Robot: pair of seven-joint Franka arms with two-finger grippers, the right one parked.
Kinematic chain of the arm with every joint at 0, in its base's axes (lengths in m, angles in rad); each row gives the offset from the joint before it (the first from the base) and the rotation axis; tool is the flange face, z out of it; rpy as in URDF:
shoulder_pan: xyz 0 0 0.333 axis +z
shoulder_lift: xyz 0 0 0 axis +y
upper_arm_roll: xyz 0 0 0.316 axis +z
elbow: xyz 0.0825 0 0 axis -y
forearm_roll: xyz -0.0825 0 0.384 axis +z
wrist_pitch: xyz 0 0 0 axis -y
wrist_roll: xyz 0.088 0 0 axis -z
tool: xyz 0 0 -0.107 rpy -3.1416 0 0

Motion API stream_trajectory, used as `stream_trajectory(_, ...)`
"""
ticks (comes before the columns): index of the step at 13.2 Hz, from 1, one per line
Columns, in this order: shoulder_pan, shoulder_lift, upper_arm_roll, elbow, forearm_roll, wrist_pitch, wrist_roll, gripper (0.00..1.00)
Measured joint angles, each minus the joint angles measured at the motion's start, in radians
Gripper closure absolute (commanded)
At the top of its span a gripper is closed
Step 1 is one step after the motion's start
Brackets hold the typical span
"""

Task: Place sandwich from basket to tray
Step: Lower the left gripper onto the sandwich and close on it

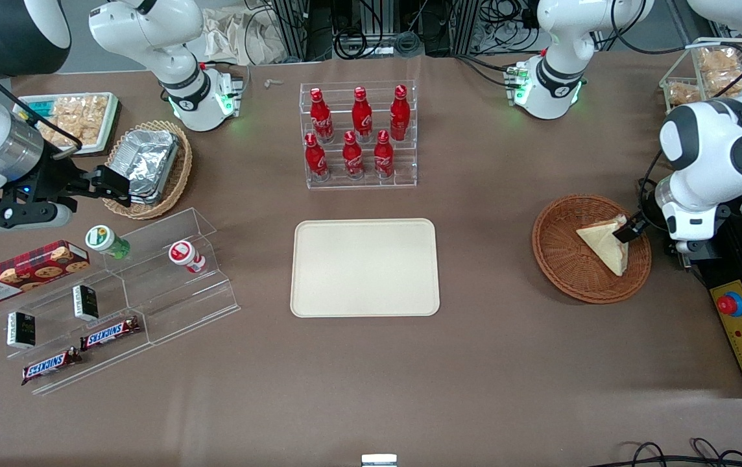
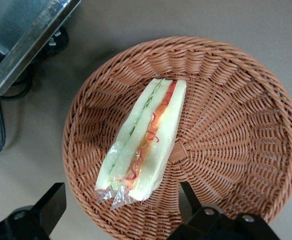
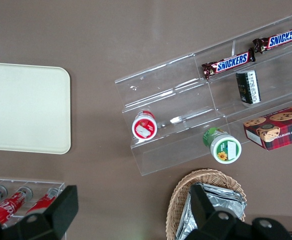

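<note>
Rough woven wicker basket (image 2: 226, 125); glossy clear film wraps the sandwich (image 2: 146, 140); matt tray (image 1: 364, 267).

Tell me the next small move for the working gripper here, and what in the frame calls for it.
Probably a short descent. The gripper hangs open above the sandwich, which lies wrapped in the reddish-brown wicker basket, one finger on each side and neither touching it. Lowering until the fingers flank the wedge, then closing, looks right; the cream tray waits bare.

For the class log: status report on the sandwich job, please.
Pincer open, hovering over the sandwich. Sandwich lies in the basket, not gripped. Tray bare, nothing between basket and tray.
</note>
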Motion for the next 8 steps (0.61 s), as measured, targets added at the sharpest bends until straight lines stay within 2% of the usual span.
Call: stream_trajectory(8, 0.001, 0.095, 0.032, -0.073, -0.009, 0.171, -0.007, 0.01)
